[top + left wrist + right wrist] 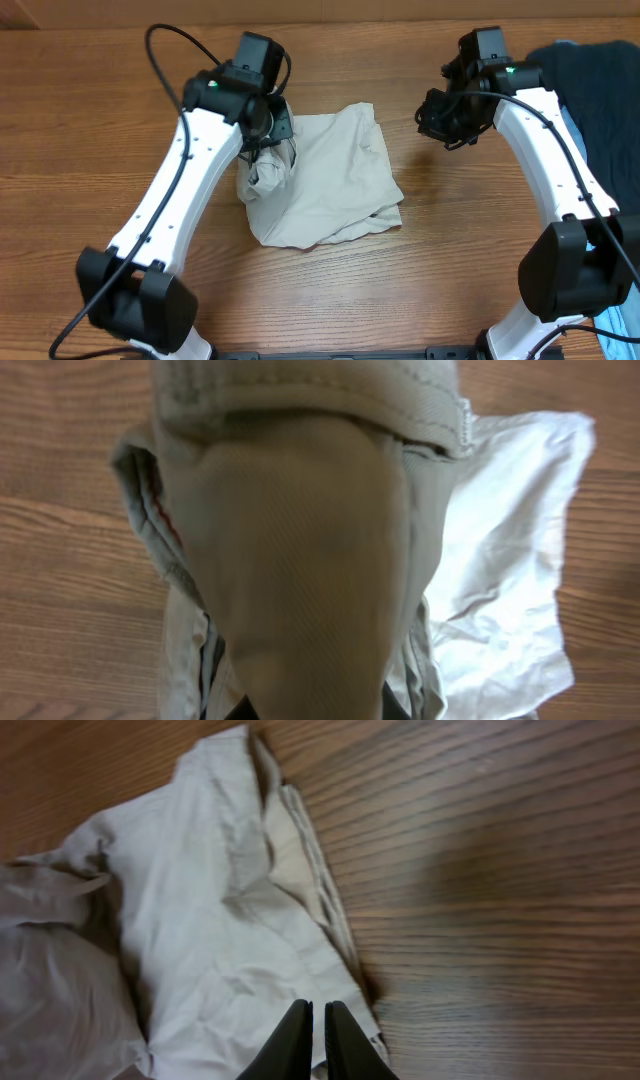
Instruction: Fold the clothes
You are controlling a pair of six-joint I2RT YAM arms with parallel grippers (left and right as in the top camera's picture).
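Note:
The pale beige shorts [335, 185] lie crumpled on the wooden table, left of centre. My left gripper [268, 135] is shut on the shorts' left part and holds a bunch of it lifted off the table. In the left wrist view the cloth [300, 560] drapes over the fingers and hides them almost wholly. My right gripper [440, 125] hovers just right of the shorts' far right corner. In the right wrist view its fingers [318, 1020] are shut and empty above the shorts' edge [220, 940].
A dark navy garment [600, 80] lies at the far right corner, with a light blue garment [578, 130] under it. Bare wooden table [90, 150] surrounds the shorts on the left, front and right [500, 900].

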